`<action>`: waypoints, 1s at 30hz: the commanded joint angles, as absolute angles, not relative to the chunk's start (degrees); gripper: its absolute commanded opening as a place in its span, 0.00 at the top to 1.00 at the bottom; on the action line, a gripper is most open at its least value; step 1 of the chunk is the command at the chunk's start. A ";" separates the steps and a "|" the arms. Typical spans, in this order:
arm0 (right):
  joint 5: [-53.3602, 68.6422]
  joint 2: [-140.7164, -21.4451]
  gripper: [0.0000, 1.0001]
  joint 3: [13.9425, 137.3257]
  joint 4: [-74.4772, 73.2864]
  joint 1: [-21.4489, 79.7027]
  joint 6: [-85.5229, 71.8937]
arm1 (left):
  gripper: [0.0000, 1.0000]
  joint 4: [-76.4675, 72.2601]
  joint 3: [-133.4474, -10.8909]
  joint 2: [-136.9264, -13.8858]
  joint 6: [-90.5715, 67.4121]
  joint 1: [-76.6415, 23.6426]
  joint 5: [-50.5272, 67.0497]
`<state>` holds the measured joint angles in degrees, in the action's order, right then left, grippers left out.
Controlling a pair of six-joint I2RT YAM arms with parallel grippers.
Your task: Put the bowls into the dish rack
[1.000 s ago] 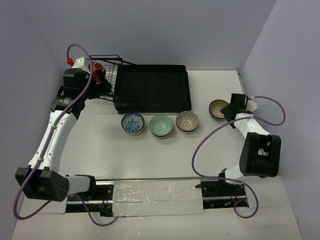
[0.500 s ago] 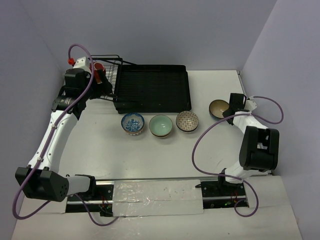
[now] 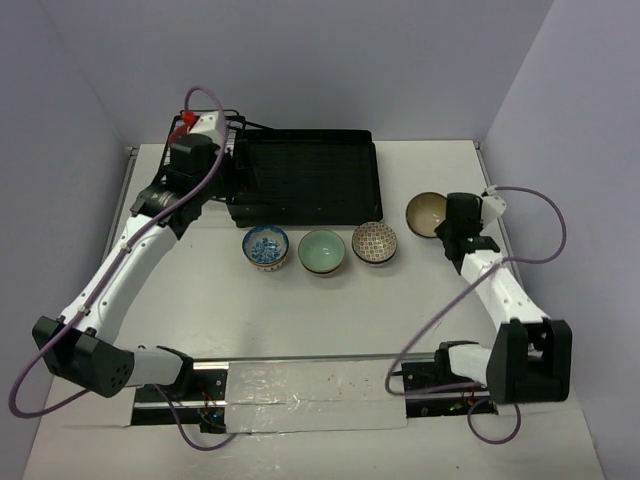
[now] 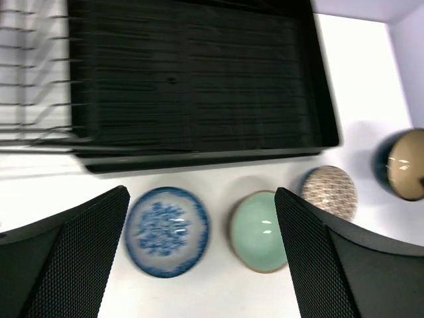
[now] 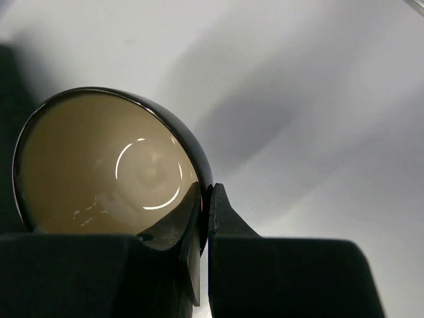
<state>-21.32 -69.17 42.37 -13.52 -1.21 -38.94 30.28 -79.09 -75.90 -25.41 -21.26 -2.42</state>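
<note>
the step in hand looks like the pickup of one bowl: the right end effector pinches the rim of the tan bowl, one finger inside and one against the dark outer wall, off the right end of the dish rack and apart from it. the bowl seems tipped rather than flat, its mouth partly toward the wrist camera; being round, it has no long axis of its own. the rack's long axis runs left to right across the counter, with the wire basket at its left end, and nothing shows in the ridged tray. the left end effector hangs spread wide, holding nothing, above the rack's left part. three more bowls sit in a row just in front of the rack: the blue patterned bowl, the green bowl and the speckled bowl. next, i judge, the right arm must carry the tan bowl leftward to the left end effector, which must close on it before the right lets go; the thin rim grip could slip.
</note>
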 commanded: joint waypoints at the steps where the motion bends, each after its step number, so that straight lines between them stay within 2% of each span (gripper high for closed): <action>1: -24.51 -60.74 1.00 44.21 -8.26 8.07 -38.06 | 0.03 29.88 -85.06 -77.78 -28.03 -28.45 -7.11; 6: -25.14 -54.77 1.00 45.17 -8.70 18.35 -38.50 | 0.05 31.64 -90.69 -83.22 -29.09 -36.99 -14.75; 11: -25.75 -54.84 1.00 47.63 -9.58 26.36 -38.67 | 0.10 33.75 -97.02 -90.95 -29.36 -44.20 -20.03; 21: -28.12 -58.09 1.00 50.80 -11.07 31.81 -38.67 | 0.20 37.35 -105.03 -101.07 -27.77 -51.24 -23.47; 30: -28.39 -59.41 1.00 51.42 -11.16 32.69 -38.58 | 0.27 37.79 -103.53 -102.03 -27.07 -52.56 -23.38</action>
